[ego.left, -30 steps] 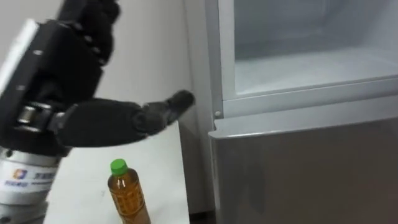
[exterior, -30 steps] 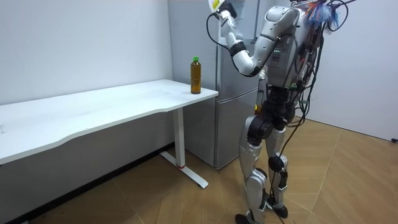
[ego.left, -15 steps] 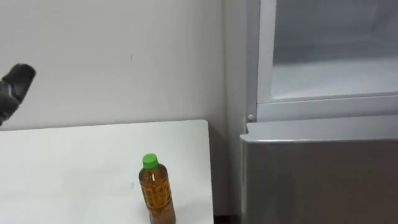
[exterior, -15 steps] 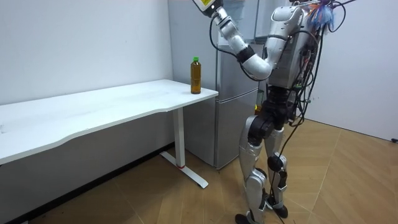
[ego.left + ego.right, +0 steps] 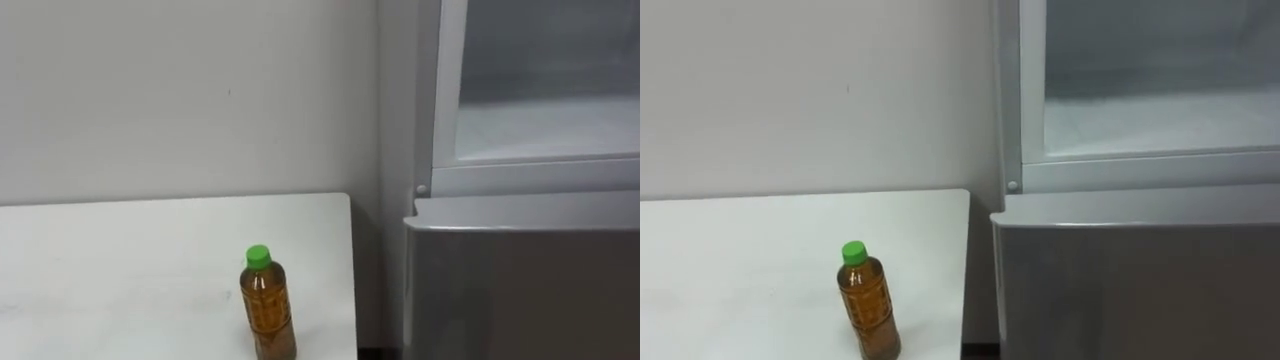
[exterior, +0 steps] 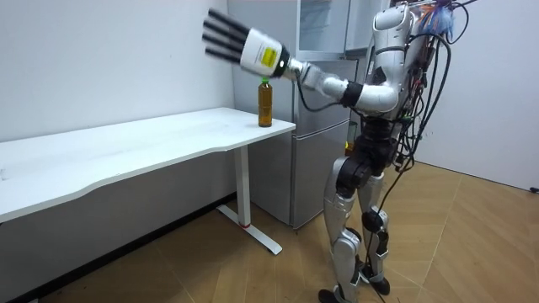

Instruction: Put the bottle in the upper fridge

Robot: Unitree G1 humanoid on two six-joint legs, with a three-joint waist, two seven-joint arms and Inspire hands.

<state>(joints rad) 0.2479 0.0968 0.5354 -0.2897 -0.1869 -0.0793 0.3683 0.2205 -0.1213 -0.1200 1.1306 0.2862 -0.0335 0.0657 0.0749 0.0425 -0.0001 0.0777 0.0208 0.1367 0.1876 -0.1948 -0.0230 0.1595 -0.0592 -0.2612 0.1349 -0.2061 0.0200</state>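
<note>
The bottle (image 5: 268, 315) stands upright on the white counter (image 5: 120, 270), close to the counter's end edge nearest the fridge (image 5: 520, 290), and nothing touches it. It is a clear plastic bottle with a green cap, filled almost to the neck with amber-brown liquid. In the room view the robot's left hand (image 6: 244, 49) is held in the air above the counter, higher than the bottle's cap and a little to the room view's left of it, apart from the bottle. Its dark fingers (image 6: 221, 32) are stretched out straight and slightly spread, holding nothing. The left forearm reaches out from the elbow and passes above the top of the bottle in that view. The robot stands upright on the wooden floor (image 6: 472, 244) in front of the fridge, with the counter on its left. The fridge's upper compartment (image 5: 545, 110) stands open and shows a pale inner floor, while the grey lower door below it is closed.
</note>
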